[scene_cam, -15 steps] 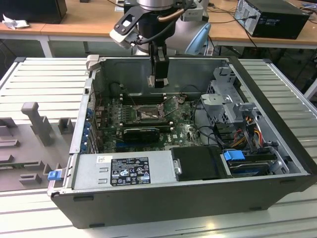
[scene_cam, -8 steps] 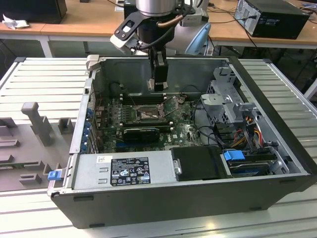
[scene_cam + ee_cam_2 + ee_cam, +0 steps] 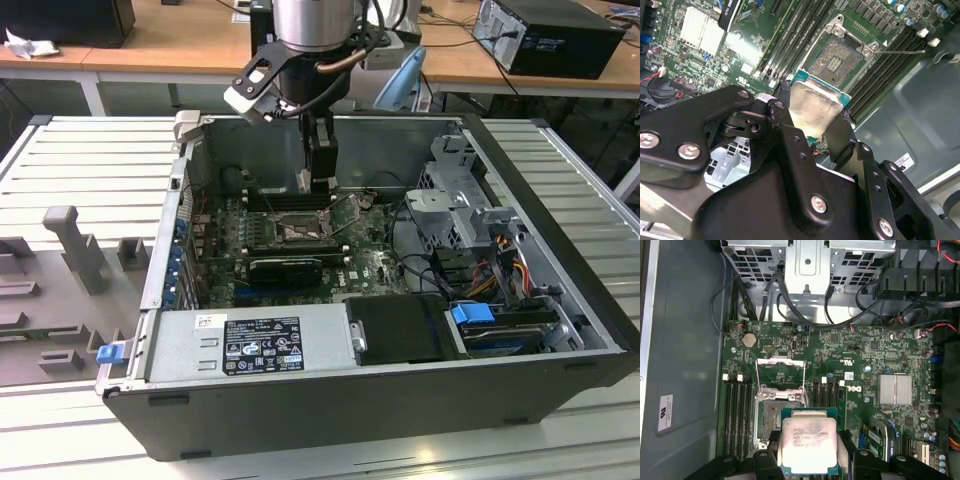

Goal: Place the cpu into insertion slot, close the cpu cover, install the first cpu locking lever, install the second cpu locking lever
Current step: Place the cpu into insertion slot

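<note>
The gripper (image 3: 320, 165) is clamped on the cpu (image 3: 809, 442), and its fingers (image 3: 785, 125) press on two opposite edges. The chip hangs flat, with the metal top up, inside the open computer case (image 3: 300, 400). It is over the green circuit board (image 3: 865, 355), near one corner of the insertion slot (image 3: 776, 415), and not yet seated. The cpu cover (image 3: 777, 361) is folded open.

Dark label (image 3: 262, 345) is sitting on the power supply (image 3: 325, 350), print too small to read; small white sticker (image 3: 205, 321) is lying just beside it, unreadable; cpu (image 3: 809, 442) is carrying faint printed lines on its lid, not legible; white tag (image 3: 665, 413) is sticking to the case wall (image 3: 685, 315), marks unreadable.
</note>
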Robot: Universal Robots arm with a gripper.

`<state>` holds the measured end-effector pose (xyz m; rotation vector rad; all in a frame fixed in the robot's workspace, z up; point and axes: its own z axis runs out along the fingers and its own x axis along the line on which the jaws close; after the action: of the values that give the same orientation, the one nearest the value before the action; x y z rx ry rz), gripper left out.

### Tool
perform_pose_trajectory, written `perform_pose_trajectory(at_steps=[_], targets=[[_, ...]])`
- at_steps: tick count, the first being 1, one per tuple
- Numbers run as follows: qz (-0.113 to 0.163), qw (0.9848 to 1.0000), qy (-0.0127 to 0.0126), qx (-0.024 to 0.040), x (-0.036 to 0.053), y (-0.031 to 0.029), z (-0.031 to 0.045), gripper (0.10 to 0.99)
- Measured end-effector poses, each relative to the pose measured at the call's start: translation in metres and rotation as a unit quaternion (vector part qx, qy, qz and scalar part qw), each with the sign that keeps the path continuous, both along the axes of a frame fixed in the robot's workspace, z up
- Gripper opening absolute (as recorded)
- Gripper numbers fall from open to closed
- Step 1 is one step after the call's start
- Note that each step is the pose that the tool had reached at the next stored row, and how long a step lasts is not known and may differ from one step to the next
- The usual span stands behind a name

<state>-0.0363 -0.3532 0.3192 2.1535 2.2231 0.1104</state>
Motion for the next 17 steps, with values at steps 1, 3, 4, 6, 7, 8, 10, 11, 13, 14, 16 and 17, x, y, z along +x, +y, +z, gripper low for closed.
perform_pose_trajectory(at_steps=[1, 3, 4, 6, 7, 8, 10, 11, 13, 14, 16, 17], targets=[[0.0, 1.0, 0.0, 0.0, -0.0001, 0.0, -0.0021, 0.525], [0.0, 1.0, 0.0, 0.0, -0.0001, 0.0, -0.0046, 0.525], [0.0, 1.0, 0.0, 0.0, -0.0001, 0.0, -0.0069, 0.525], [0.0, 1.0, 0.0001, 0.0, -0.0002, 0.0, -0.0101, 0.525], [0.0, 1.0, 0.0001, 0.0, -0.0004, 0.0002, -0.0132, 0.525], [0.0, 1.0, 0.0002, 0.0, -0.0007, 0.0004, -0.0158, 0.525], [0.0, 1.0, 0.0004, 0.0, -0.001, 0.0011, -0.0205, 0.525], [0.0, 1.0, 0.0004, 0.0, -0.0013, 0.002, -0.0244, 0.525], [0.0, 1.0, 0.0004, 0.0, -0.0014, 0.0038, -0.0304, 0.525], [0.0, 1.0, 0.0005, 0.0, -0.0015, 0.0041, -0.0323, 0.525], [0.0, 1.0, 0.0011, 0.0, -0.0019, 0.0049, -0.0375, 0.525], [0.0, 1.0, 0.0013, 0.0, -0.002, 0.005, -0.0389, 0.525]])
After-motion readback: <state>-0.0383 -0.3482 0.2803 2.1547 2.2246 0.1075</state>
